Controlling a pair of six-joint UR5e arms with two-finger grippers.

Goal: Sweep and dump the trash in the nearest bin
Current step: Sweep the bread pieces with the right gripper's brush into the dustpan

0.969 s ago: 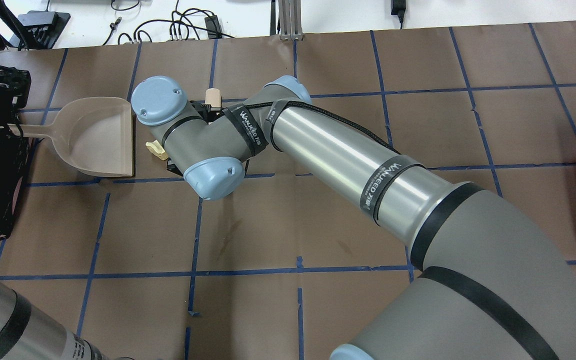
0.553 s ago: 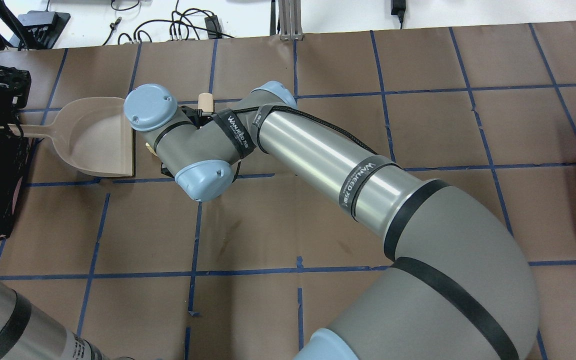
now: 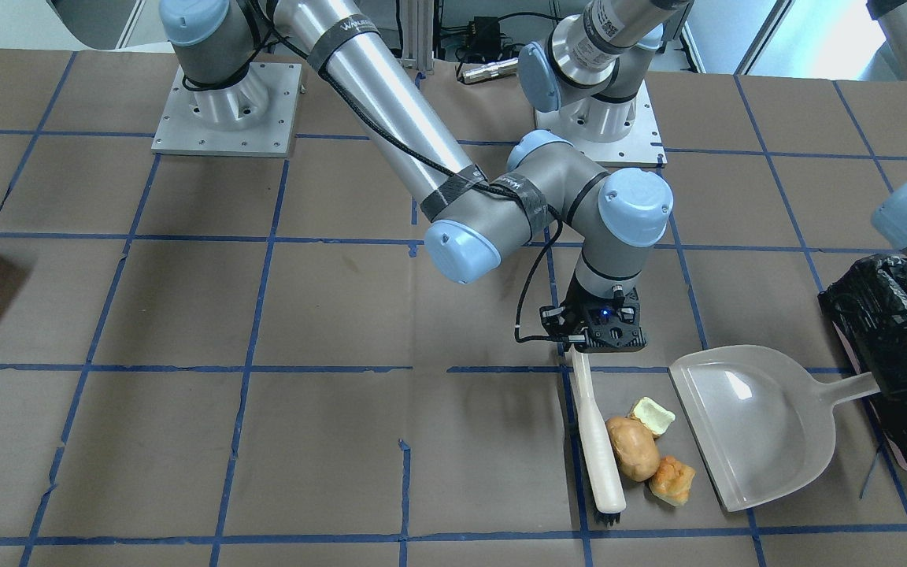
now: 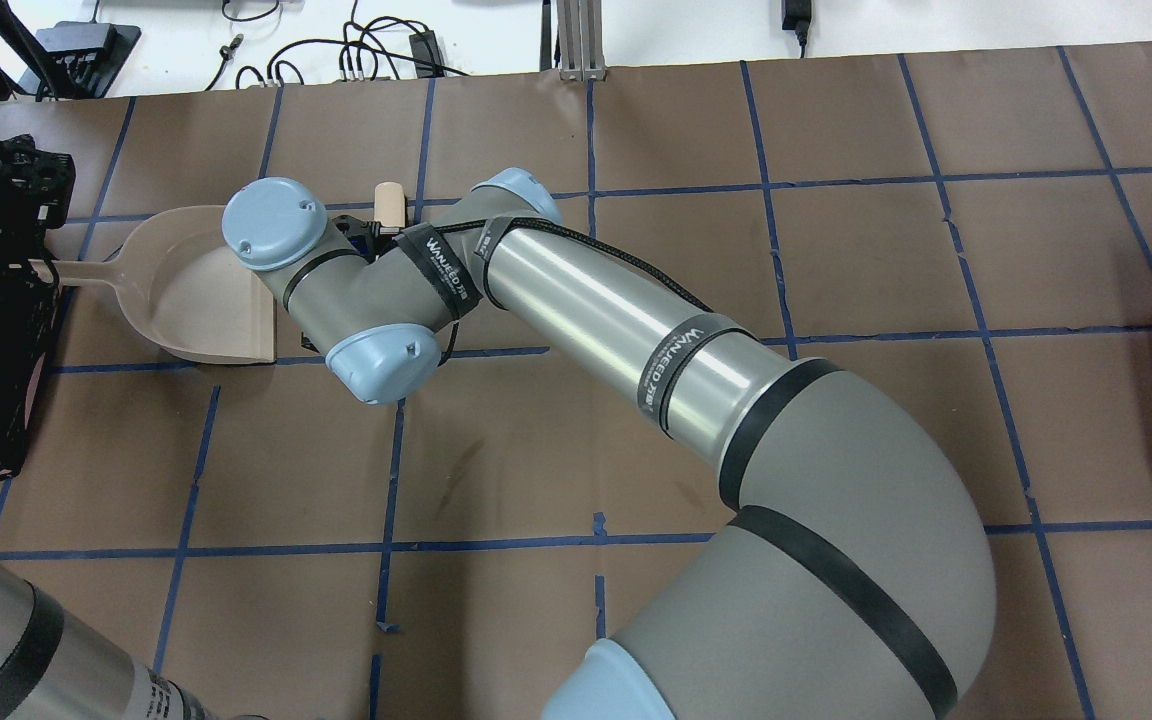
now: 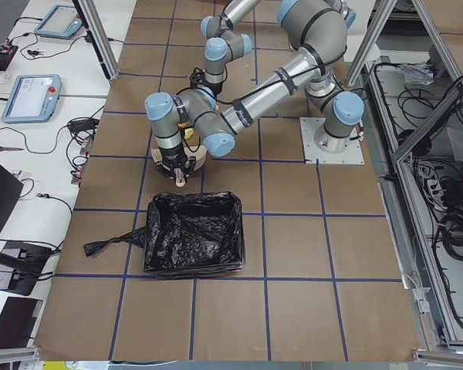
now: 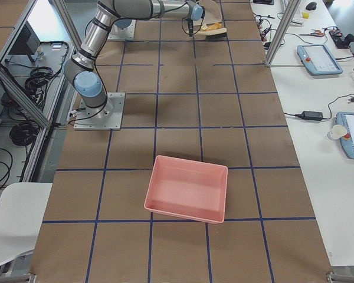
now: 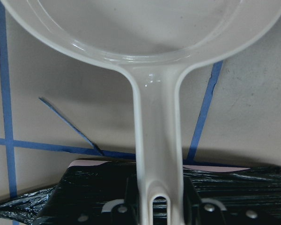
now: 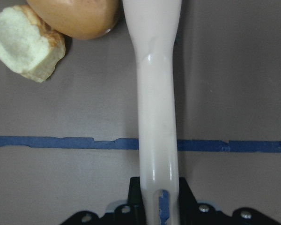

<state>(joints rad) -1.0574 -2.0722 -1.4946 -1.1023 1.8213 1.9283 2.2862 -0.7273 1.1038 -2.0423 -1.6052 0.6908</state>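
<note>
My right gripper (image 3: 600, 340) is shut on the white brush's handle (image 8: 157, 117), with the brush (image 3: 600, 441) lying low on the table. The tan potato lump (image 3: 632, 447), the orange-brown bread chunk (image 3: 672, 480) and the pale yellow-green scrap (image 3: 653, 415) lie between the brush and the mouth of the dustpan (image 3: 753, 429). My left gripper (image 7: 157, 205) is shut on the dustpan handle (image 7: 157, 150), beside the black-bagged bin (image 3: 894, 331). In the overhead view the right wrist hides the trash; the dustpan (image 4: 186, 300) shows.
The bin (image 5: 193, 243) stands at the table's left end, right behind the dustpan handle. A plain pink box (image 6: 189, 188) sits far off at the right end. The right arm (image 4: 586, 290) reaches across the table middle. Arm bases (image 3: 225, 110) stand at the back.
My right arm has swept the brush leftward in the overhead view, toward the dustpan. The pale scrap seen beside the wrist earlier is now hidden under it. The dustpan shifted slightly.
</note>
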